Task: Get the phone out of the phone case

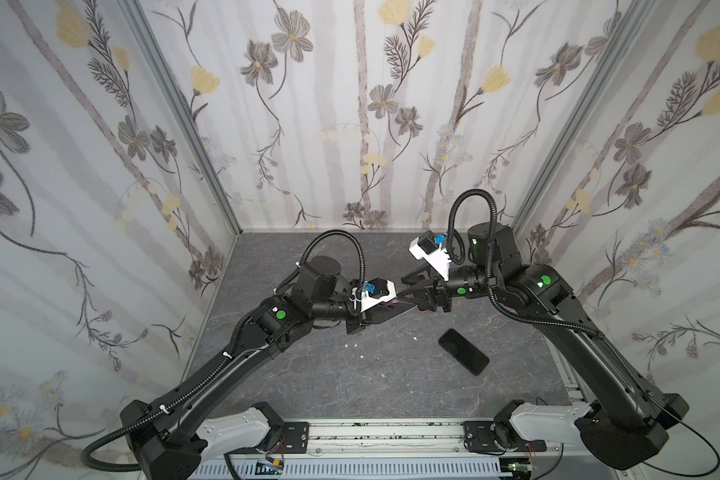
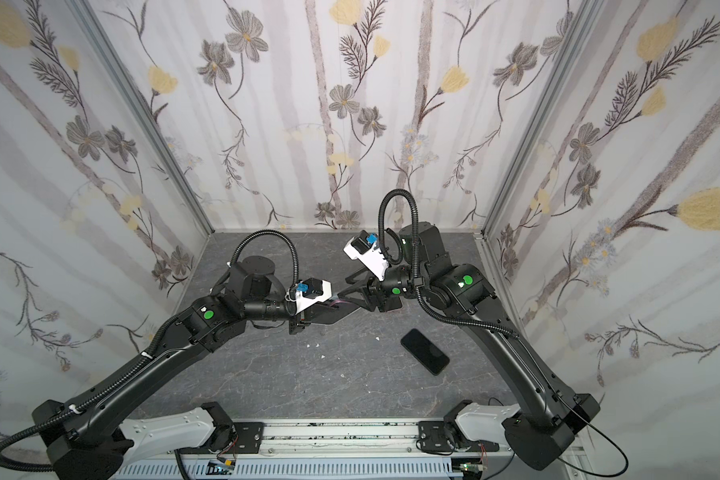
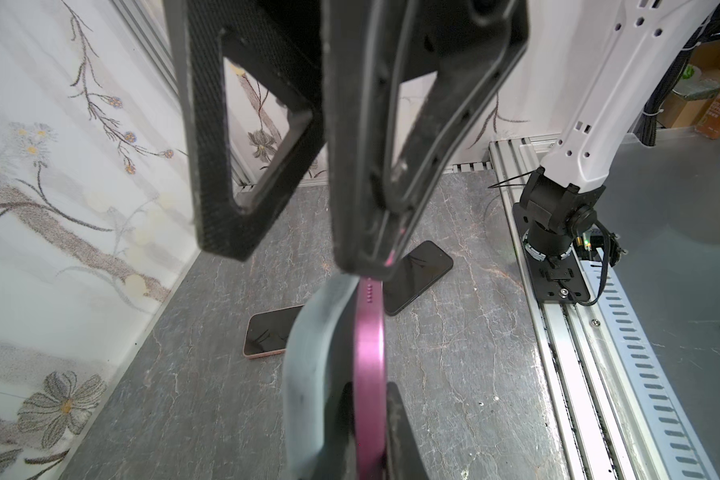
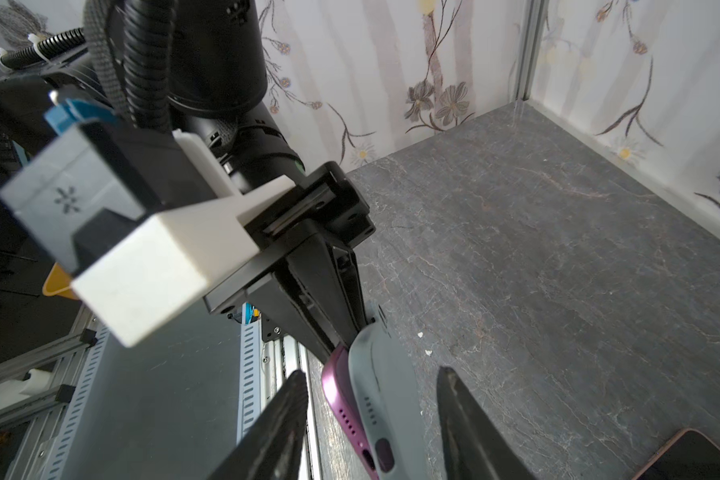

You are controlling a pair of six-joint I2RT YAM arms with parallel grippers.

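**A:** Item one, the phone [image 3: 368, 353]. Where do we log it?

**B:** Purple, held clear of the bench [image 1: 350, 382], above its middle and toward the back edge. The left gripper [image 1: 400, 307] is clamped tight on one end. We cannot tell whether the case is caught in the same grip.

**A:** Item two, the phone case [image 3: 312, 353]?

**B:** Grey-blue and soft. In the left wrist view we see it bowed away from the phone along one long side. At the free end the phone's purple corner stands outside it. The two are not yet separate.

**A:** Right gripper [image 4: 373, 372]?

**B:** Fingers apart, one on each side of the free end, with a gap showing at both. We count no grip there.

**A:** Other stock?

**B:** A black phone [image 1: 463, 351] lies flat on the bench toward the right edge, and a pink-rimmed phone [image 3: 267, 332] lies flat near it.

**A:** Progress?

**B:** We judge it roughly half done: the case is loosened but the phone is not out. What is left is to catch the case and draw it fully off.
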